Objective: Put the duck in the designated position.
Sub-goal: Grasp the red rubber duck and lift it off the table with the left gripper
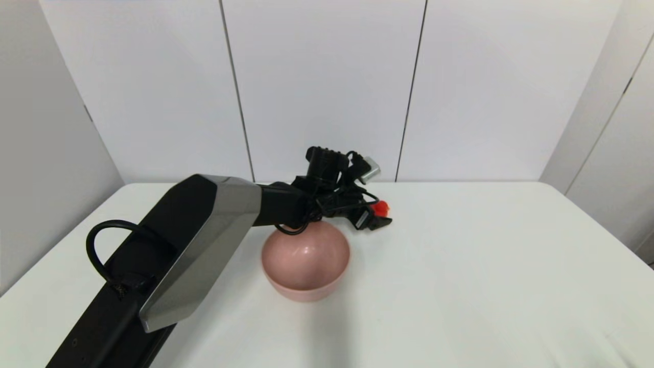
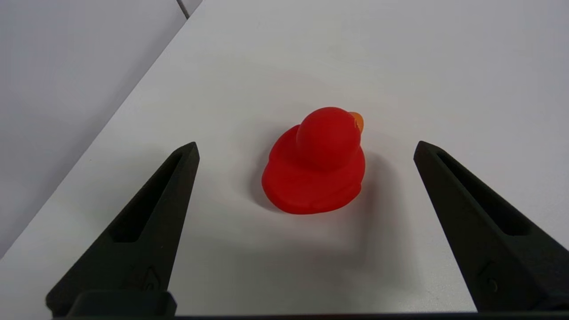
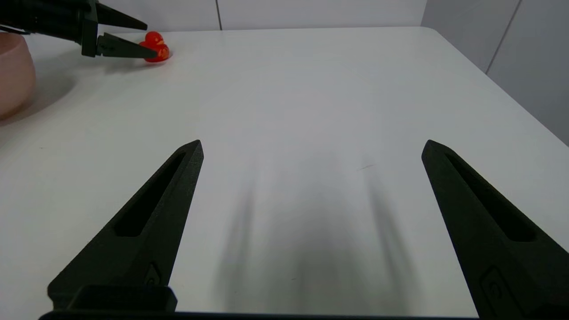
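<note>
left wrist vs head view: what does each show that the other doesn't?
Left wrist only: the left gripper wide open, its fingers either side of the duck without touching it; orange beak visible. Head only: the pink bowl under the left arm, and the back wall. Both: the duck sitting on the white table.

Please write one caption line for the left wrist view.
Open left tool straddles the upright red duck on the white table.

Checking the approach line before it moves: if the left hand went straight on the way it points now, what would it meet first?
The duck. It sits on the table between the open fingers of the left hand, ahead of them; beyond it only bare table shows. How far ahead is hard to judge.
</note>
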You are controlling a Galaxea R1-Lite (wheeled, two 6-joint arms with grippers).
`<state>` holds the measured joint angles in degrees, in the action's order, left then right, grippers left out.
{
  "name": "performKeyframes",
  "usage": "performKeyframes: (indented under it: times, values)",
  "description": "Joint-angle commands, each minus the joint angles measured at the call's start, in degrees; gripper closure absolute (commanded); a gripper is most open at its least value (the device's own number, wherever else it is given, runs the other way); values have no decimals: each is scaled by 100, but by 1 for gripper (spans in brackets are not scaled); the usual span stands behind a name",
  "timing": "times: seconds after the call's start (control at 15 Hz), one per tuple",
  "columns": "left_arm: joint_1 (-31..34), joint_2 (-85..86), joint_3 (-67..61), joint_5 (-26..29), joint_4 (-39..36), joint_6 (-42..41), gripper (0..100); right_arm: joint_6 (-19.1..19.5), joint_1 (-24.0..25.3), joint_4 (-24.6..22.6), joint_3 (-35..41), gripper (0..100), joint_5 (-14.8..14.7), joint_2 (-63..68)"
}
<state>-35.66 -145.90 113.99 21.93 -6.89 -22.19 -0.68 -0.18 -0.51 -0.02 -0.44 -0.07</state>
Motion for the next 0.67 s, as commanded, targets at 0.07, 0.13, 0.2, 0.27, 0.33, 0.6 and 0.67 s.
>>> performKeyframes:
  times: [0.07, 0.13, 0.2, 0.27, 0.33, 0.6, 0.67]
  values:
    - [-20, -35, 0, 74, -14, -14, 0, 7, 1, -2, -6, 0, 0, 7]
    - [-29, -35, 0, 92, -14, -5, 0, 7, 1, -2, -6, 0, 0, 7]
    - [-38, -44, 0, 92, -14, -14, 0, -2, 1, -2, 2, 0, 0, 7]
    - [-38, -53, 0, 92, -14, -5, 0, -2, 1, -2, 2, 0, 0, 7]
    - [-38, -70, 26, 101, -14, -5, 0, -2, 1, -2, 2, 0, 0, 7]
    - [-38, -79, 35, 110, -23, 4, 0, -2, 1, -2, 2, 0, 0, 7]
    - [-38, -79, 35, 171, -14, 4, 0, -2, 1, -2, -6, 0, 0, 7]
